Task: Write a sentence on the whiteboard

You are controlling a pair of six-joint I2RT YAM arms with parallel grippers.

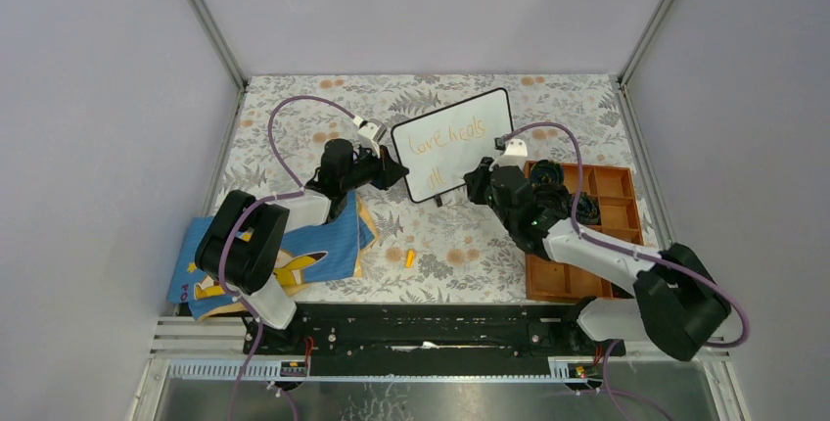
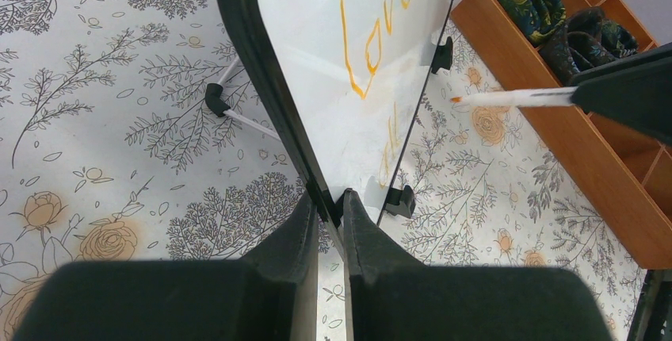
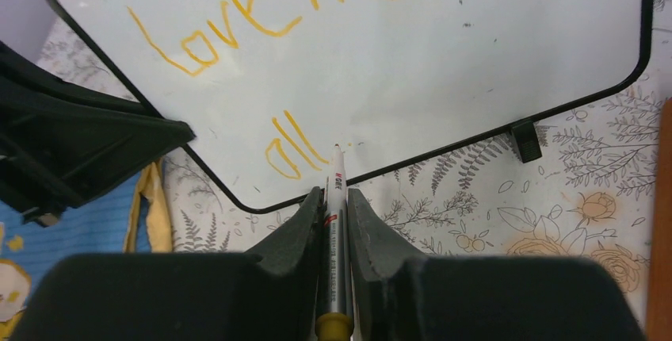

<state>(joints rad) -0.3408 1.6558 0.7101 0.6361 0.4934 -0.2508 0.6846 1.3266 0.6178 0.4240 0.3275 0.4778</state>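
Our left hand [image 2: 329, 200] grips the whiteboard's [image 2: 317, 24] edge; our right hand [image 3: 334, 197] clamps the marker [image 3: 337, 170], tip beside "all" in the sentence [image 3: 238, 28]. We'd press lightly, bracing the whiteboard firmly.

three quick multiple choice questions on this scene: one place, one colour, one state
1. Where does the wooden tray sit? A left of the whiteboard B right of it C on it
2. What colour is the writing? A blue B orange C green
3. What does the right gripper hold? A a cup B nothing C a marker
Answers: 1 B, the top view shows it on the board's right; 2 B, orange strokes on white; 3 C, its fingers clamp the barrel.
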